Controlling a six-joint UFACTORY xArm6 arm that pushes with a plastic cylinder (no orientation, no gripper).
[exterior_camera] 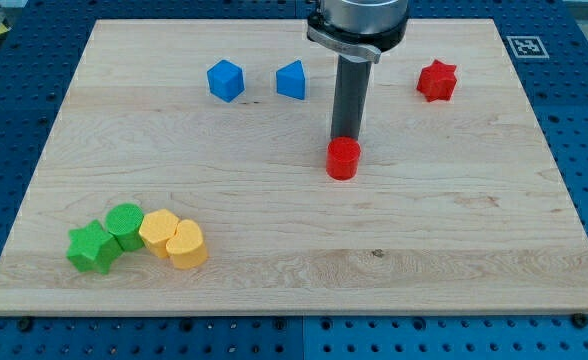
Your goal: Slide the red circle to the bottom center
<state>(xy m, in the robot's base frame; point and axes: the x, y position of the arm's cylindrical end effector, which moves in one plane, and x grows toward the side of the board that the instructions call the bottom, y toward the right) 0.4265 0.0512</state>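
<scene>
Standing upright near the middle of the wooden board (274, 250), a little toward the view's right, the red circle (343, 158) is seen as a short round block with its flat face up, so no long side or pointing end can be made out. My tip (347, 137) is seen right at the block's top edge, on the side toward the view's top, and it seems to touch it. No pincer is carried by the rod, so nothing can be said about open or closed. No words are seen on the blocks. A small black and white square tag (523, 46) is stuck at the board's top right corner, and its pattern cannot be read. Near the view's top, a blue cube (225, 80) and a blue wedge-like block (291, 80) are placed side by side, apart. A red star (437, 81) is seen at the top right. At the bottom left, a green star (92, 247), a green circle (126, 224), a yellow block (158, 232) and a yellow heart (186, 244) are bunched together, touching.
</scene>
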